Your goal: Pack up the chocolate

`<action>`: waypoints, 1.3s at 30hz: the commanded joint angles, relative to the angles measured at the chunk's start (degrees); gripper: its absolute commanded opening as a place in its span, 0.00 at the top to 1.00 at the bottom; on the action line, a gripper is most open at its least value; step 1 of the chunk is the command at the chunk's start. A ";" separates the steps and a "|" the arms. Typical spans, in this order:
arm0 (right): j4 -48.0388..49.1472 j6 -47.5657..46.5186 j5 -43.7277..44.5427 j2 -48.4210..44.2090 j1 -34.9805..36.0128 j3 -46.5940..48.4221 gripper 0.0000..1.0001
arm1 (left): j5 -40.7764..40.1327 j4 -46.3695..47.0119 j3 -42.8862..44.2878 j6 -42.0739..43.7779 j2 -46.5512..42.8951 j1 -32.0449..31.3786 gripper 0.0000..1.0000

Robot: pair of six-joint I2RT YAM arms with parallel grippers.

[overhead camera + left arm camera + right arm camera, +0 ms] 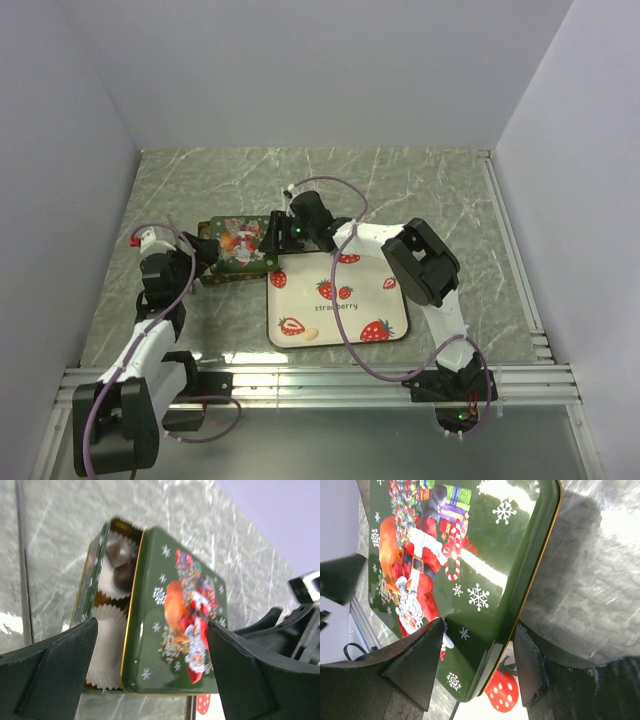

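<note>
From above, we saw the left gripper [203,256] at the left end of the green Christmas tin [235,270] and the right gripper [286,238] at its right end, over the far-left corner of the strawberry tray [310,300], all on the marble-patterned table [430,190]. What looked like a cream-white lump [311,334] lay on the tray, nearer the bases than the right gripper and well apart from it. In the left wrist view, the jaws stood wide, flanking the near end of the tin; whether they pressed it we could not tell. The Santa lid [180,625] sat skewed on the tin, and beyond the finger on that view's left an uncovered strip showed dark chocolates [121,565] in white paper cups [107,645]. In the right wrist view, the jaws stood fairly wide with a corner of the lid filling the gap. One finger overlapped the lid's face and the other lay just beside its gold rim. We could not tell whether they pinched it.
</note>
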 commanded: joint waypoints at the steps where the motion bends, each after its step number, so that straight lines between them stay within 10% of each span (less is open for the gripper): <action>1: -0.87 -1.52 1.39 -0.96 0.46 2.44 0.36 | -3.58 0.93 -0.25 0.64 -3.29 0.22 0.03; 39: -7.55 -4.07 2.18 3.70 3.71 13.25 0.36 | -1.13 3.39 4.75 0.02 10.60 0.31 0.05</action>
